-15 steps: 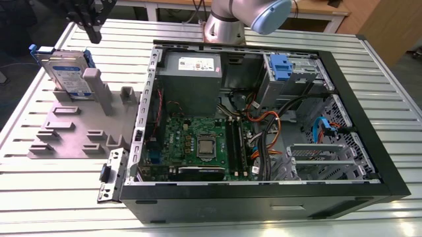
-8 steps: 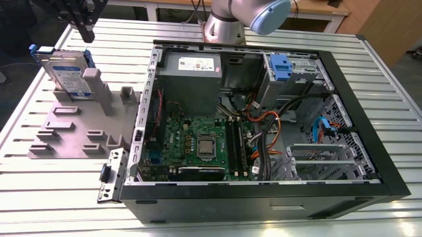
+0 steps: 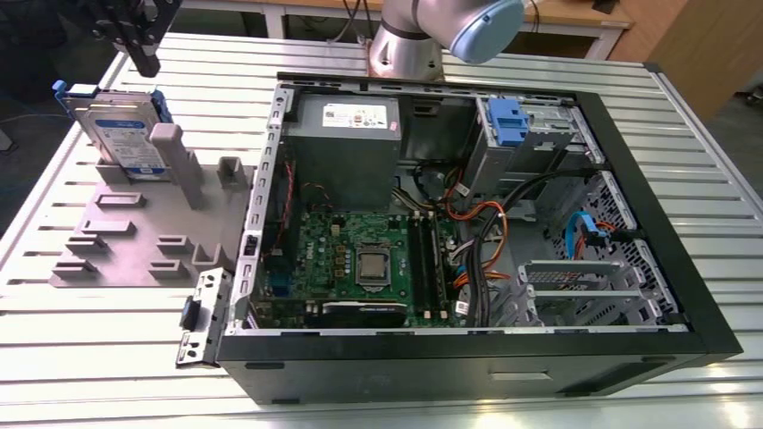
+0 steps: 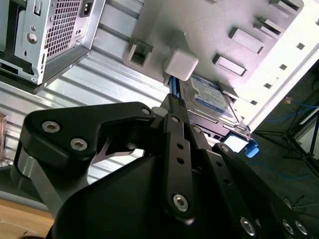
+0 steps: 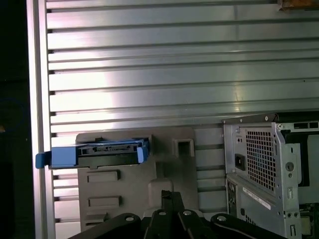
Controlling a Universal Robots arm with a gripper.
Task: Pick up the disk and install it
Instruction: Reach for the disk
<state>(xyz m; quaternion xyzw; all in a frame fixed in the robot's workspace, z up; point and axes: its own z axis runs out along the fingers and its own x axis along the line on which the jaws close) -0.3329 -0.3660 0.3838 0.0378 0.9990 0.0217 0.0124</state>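
Gripper (image 5: 170, 198) jaws clenched, empty, hovering above disk (image 5: 107, 151), which stands on edge in grey rack (image 5: 129, 184) beside the open computer case (image 3: 667, 268)

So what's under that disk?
A grey holder lying on the slatted table. The disk stands on edge in it. A grey post and the holder's raised blocks cover its bottom edge.

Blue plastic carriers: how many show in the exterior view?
2. One frames the disk on the grey fixture, exterior view's left; the other carrier sits in the computer case's drive cage. Others may be hidden.
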